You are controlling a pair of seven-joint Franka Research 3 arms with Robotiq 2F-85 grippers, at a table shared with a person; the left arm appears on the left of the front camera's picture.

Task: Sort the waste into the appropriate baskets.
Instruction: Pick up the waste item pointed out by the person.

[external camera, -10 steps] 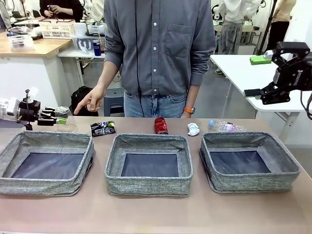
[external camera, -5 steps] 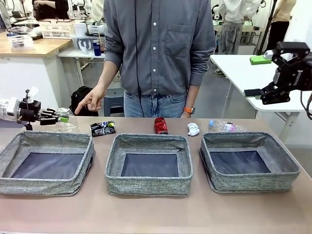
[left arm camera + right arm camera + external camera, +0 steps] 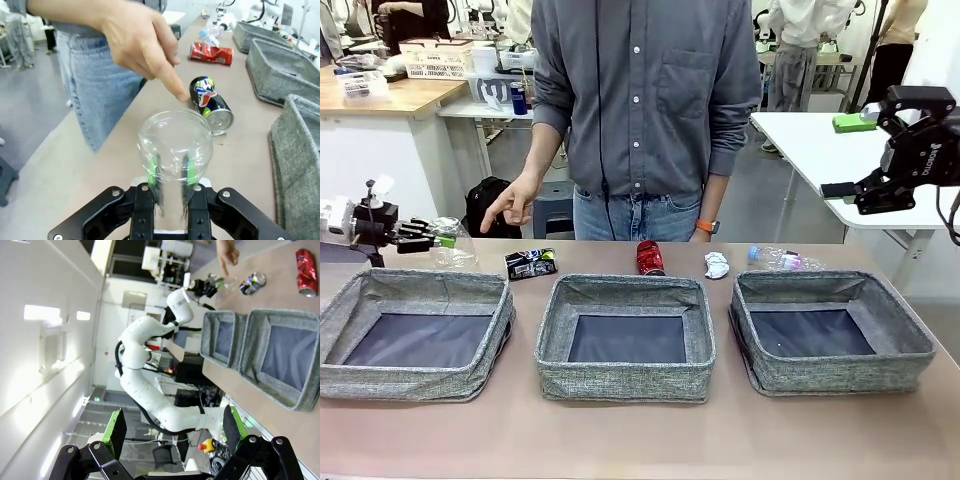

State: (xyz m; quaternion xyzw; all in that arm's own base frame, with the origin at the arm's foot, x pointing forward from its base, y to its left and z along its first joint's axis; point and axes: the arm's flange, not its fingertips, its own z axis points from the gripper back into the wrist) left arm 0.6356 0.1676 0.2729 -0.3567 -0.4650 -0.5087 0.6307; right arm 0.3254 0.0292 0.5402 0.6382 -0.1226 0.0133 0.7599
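My left gripper [image 3: 432,240] is shut on a clear plastic cup [image 3: 452,246] at the table's far left, behind the left basket [image 3: 420,384]. From the left wrist, the green pads [image 3: 152,172] press the cup [image 3: 175,145] from both sides. A crushed black printed can [image 3: 530,263] [image 3: 210,102], a crushed red can [image 3: 649,258] [image 3: 211,53], a white paper ball [image 3: 717,265] and a clear bottle [image 3: 775,259] lie in a row behind the middle basket [image 3: 625,385] and right basket [image 3: 840,380]. My right gripper [image 3: 840,189] [image 3: 175,427] hangs open, high at the right.
A person stands at the far side; one hand [image 3: 510,205] [image 3: 145,45] points down with a finger at the clear cup. A white side table [image 3: 820,150] stands behind the right arm. All three baskets show bare dark bottoms.
My left gripper closed on the clear cup and drew it slightly left and up. The right arm has stayed still, and the person's hand has barely moved.
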